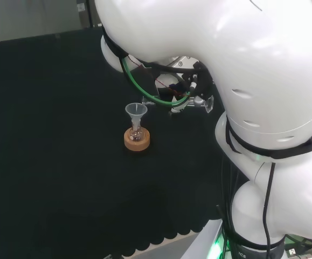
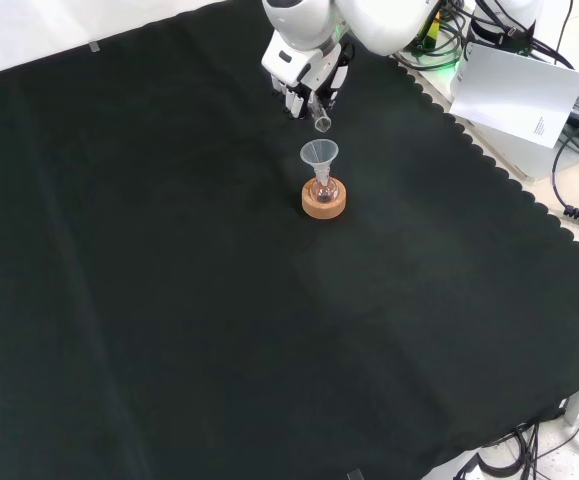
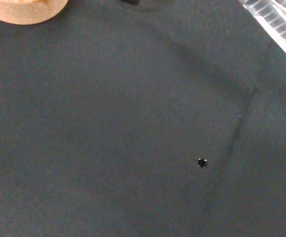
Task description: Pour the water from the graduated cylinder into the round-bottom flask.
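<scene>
Robot hand: black and white, the robot hand (image 2: 305, 88) hung near the top of the front view, just above and behind the funnel; its fingers were curled round a clear tube.
Graduated cylinder: the graduated cylinder (image 2: 322, 122) was a slim clear tube, tilted, its open mouth poking out below the fingers and held just above the funnel's rim, not touching it as far as the front view showed. In the head view its square clear foot (image 1: 208, 104) stuck out to the right of the hand's black parts. Any water in it could not be made out.
Funnel: the funnel (image 2: 319, 155) was a clear cone, upright, seated in the flask's neck.
Round-bottom flask: the round-bottom flask (image 1: 136, 135) was small, of clear glass, and stood upright in a stand.
Stand: the cork ring (image 2: 324, 200) was round, tan and matte; the wrist view caught just its curved edge (image 3: 26, 10).
Surface: the surface (image 2: 169, 300) wore a black cloth with a scalloped edge, and the wrist view showed soft creases in it.
Arm: glossy white links (image 1: 242, 70) with a green cable stood at the head view's right, hiding most of the hand there.
</scene>
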`<state>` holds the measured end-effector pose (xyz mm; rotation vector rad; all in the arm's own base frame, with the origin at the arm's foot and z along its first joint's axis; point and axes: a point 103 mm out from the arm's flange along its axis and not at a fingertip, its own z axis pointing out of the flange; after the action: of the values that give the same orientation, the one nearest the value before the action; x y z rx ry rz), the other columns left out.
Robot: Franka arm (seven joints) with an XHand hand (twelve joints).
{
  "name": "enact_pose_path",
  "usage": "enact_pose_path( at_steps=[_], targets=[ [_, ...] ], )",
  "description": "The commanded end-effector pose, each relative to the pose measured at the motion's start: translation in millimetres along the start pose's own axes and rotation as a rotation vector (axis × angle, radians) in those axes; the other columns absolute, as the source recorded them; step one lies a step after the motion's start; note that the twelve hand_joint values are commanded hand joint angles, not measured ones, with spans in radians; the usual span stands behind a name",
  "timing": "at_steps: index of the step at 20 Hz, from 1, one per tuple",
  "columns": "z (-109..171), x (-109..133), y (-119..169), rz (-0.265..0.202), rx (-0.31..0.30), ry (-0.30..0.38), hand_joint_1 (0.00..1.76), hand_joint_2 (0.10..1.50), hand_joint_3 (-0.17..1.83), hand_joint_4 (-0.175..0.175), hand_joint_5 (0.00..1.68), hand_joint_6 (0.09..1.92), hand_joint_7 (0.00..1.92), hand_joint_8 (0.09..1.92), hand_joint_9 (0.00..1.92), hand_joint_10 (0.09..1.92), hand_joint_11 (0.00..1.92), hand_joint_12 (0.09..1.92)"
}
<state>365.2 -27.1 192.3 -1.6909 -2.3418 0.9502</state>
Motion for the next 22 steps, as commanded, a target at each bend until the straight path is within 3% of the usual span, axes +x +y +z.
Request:
enact_pose_path(
  at_steps=[1,11,22],
  targets=[
    [-2.2,1.4,1.1,0.009,0.009,-0.015,1.28,1.06,0.00,-0.175,1.08,0.85,1.11,0.82,1.51,0.09,1.28,0.71],
    [-3.1,3.3,3.5,0.040,0.033,-0.099,1.28,1.06,0.00,-0.175,1.08,0.85,1.11,0.82,1.51,0.09,1.28,0.71],
    [-7.3,5.4,6.8,0.067,0.040,-0.143,1.28,1.06,0.00,-0.175,1.08,0.85,1.11,0.82,1.51,0.09,1.28,0.71]
  ],
)
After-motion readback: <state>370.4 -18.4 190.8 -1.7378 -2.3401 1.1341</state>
